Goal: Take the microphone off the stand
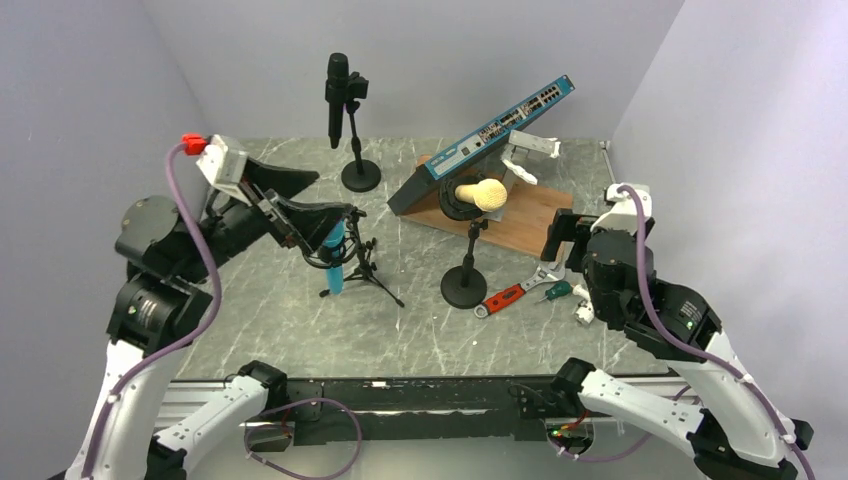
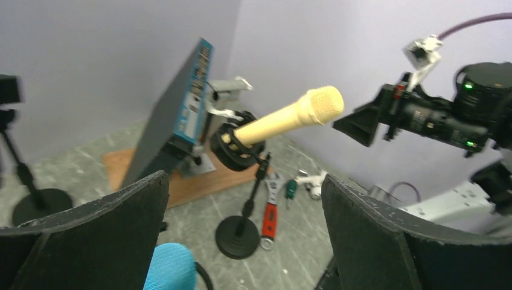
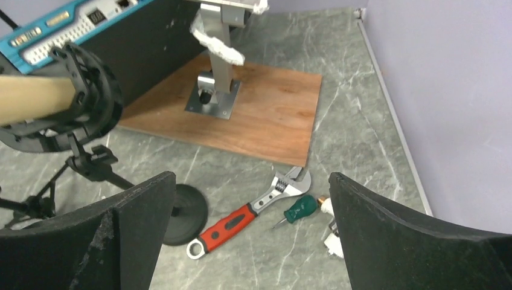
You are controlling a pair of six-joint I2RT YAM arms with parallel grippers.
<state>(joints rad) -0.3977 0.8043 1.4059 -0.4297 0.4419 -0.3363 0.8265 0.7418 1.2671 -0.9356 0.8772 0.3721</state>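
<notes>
Your tabletop [image 1: 300, 330]: grey marbled stone-look, smooth, semi-matt. The board [image 3: 272, 115] is brown wood w/ visible grain and a satin finish. The mic [image 2: 275, 121] has a cream body, smooth and matt, prob. plastic; its head is fine mesh. The ring mount [image 2: 238, 151] and stand base [image 3: 190, 211] are matt black; can't tell metal vs plastic. On the wrench [image 3: 241, 217] you see a bright bare-metal jaw and a glossy red grip. The screwdriver [image 3: 300, 208] has a glossy green plastic handle. The pads [image 3: 392, 241] of the right gripper [image 3: 250, 181] are black, matt, rough, w/ crumbly edges. The switch [image 1: 490, 135] has a blue front and matt black casing.

Bare tabletop [image 1: 420, 325] before cream microphone [image 1: 487, 192]; tilted network switch [image 1: 495, 130] just behind.
</notes>
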